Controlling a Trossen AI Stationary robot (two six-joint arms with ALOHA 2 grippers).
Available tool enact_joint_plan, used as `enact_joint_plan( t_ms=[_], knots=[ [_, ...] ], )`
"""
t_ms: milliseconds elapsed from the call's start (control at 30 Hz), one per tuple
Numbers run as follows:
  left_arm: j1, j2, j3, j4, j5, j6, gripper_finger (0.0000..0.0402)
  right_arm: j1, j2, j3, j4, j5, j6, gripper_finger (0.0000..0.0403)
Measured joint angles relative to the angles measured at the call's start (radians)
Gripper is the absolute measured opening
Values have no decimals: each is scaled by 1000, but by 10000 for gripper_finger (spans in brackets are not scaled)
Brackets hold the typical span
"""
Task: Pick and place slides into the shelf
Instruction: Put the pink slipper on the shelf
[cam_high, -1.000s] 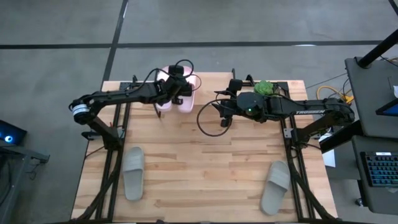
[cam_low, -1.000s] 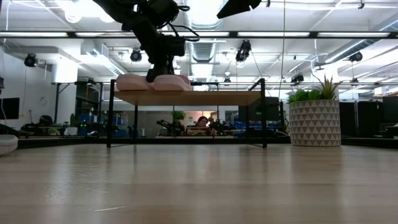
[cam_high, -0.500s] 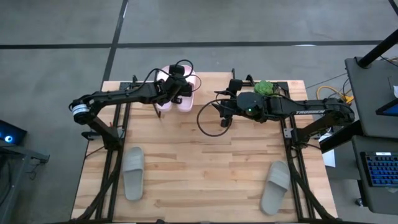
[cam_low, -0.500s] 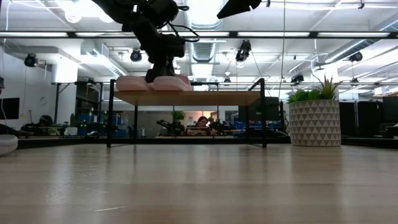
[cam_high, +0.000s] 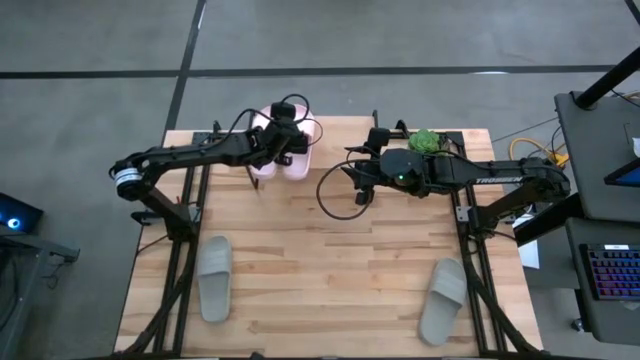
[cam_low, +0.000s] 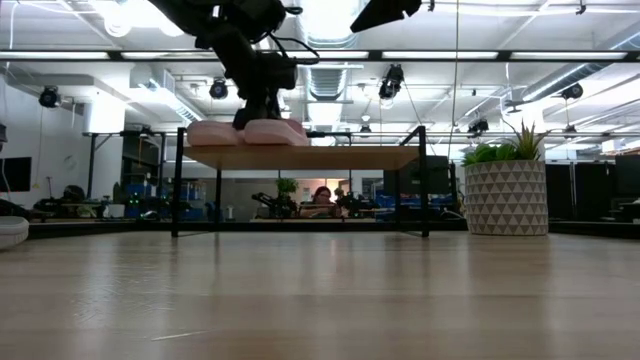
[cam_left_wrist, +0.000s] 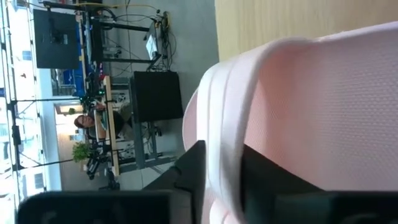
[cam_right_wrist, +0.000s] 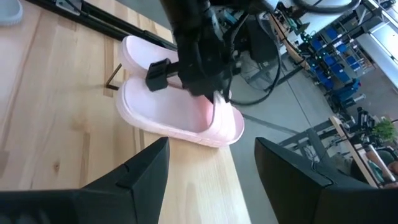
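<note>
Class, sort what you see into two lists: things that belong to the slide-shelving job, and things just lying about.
Job: pink slides, left grey slide, right grey slide, shelf, left gripper.
Lying about: potted plant, cable loop.

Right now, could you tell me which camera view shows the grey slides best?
The high view: both grey slides lie whole on the table's near side. The low view catches one toe at its edge; the wrist views barely show them.
</note>
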Motion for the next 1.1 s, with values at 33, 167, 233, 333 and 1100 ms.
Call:
enact_joint_plan(
  t_ms=[33, 167, 233, 333, 1100],
  knots=[
    [0, -7, 0, -7, 1, -10, 73, 0, 0, 0, -2, 0, 0, 226],
    [-3, -29, 0, -5, 36, -43, 108, 0, 0, 0, -2, 0, -1, 226],
    [-4, -41, 0, -5, 62, -48, 124, 0, 0, 0, -2, 0, -2, 226],
    [-5, -59, 0, -4, 72, -49, 144, 0, 0, 0, -1, 0, 0, 226],
    [10, -70, -3, -8, 105, -128, 169, 0, 0, 0, -1, 0, 1, 226]
  ],
)
